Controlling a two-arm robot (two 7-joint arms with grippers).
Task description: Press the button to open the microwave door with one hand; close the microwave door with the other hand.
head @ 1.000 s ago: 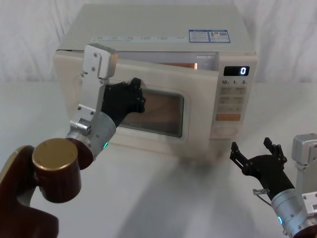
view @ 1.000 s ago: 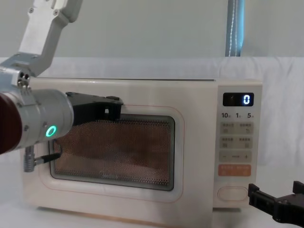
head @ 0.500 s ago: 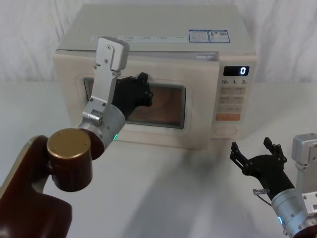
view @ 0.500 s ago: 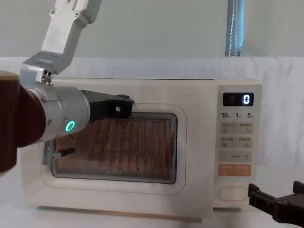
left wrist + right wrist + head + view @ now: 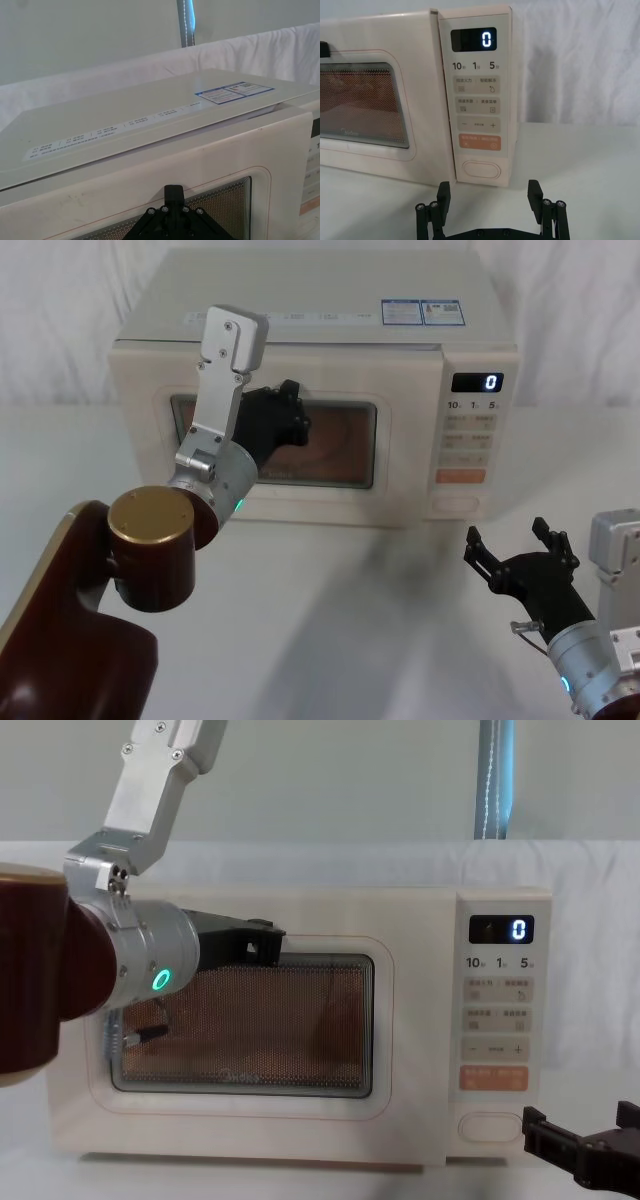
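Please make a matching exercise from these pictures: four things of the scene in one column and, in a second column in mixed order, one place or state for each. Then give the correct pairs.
Things
1. microwave door
2. button
3. left gripper
4. right gripper

Places or states
A. open, low in front of the keypad strip
B. against the door's window
C. nearly shut, still slightly ajar
D. lowest key, under the orange key

Pairs: 1-C, 2-D, 3-B, 4-A
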